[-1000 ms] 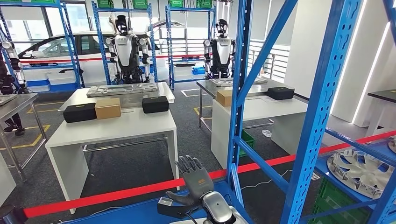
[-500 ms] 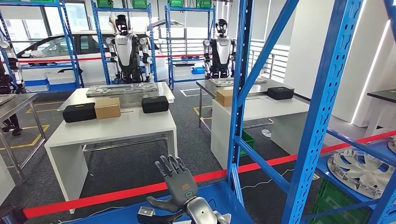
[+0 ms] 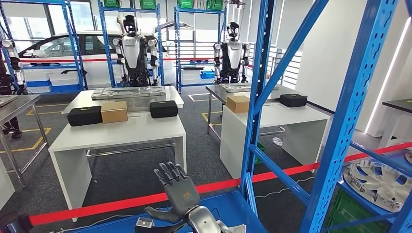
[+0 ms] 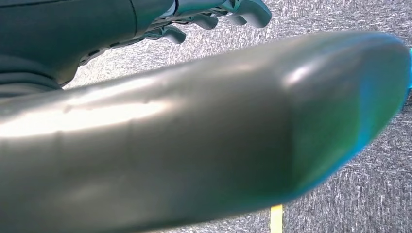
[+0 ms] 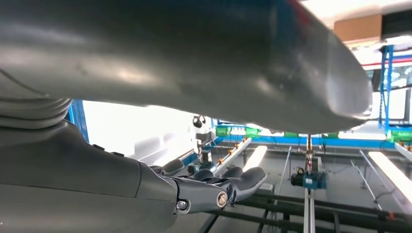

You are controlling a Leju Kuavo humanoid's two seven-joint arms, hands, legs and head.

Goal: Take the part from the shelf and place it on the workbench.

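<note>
Right robot hand (image 3: 177,193) up in front of me, fingers spread, palm empty. Left robot hand (image 4: 214,14) hangs toward the floor; I cannot tell whether it grips anything. The part, I judge the silver wheel cover (image 3: 376,177), lies flat on the blue shelf (image 3: 340,145), at its right edge, untouched. White worktop (image 3: 121,131) stands well apart beyond the red tape (image 3: 97,206). Pick and placing both remain.

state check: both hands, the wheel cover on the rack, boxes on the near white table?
right hand: raised, fingers spread, holding nothing
left hand: fingers curled over the grey floor, grip unclear
wheel cover: lying flat on the blue rack shelf, untouched
cardboard box: closed, on the white table
two black cases: closed, either side of the cardboard box
</note>
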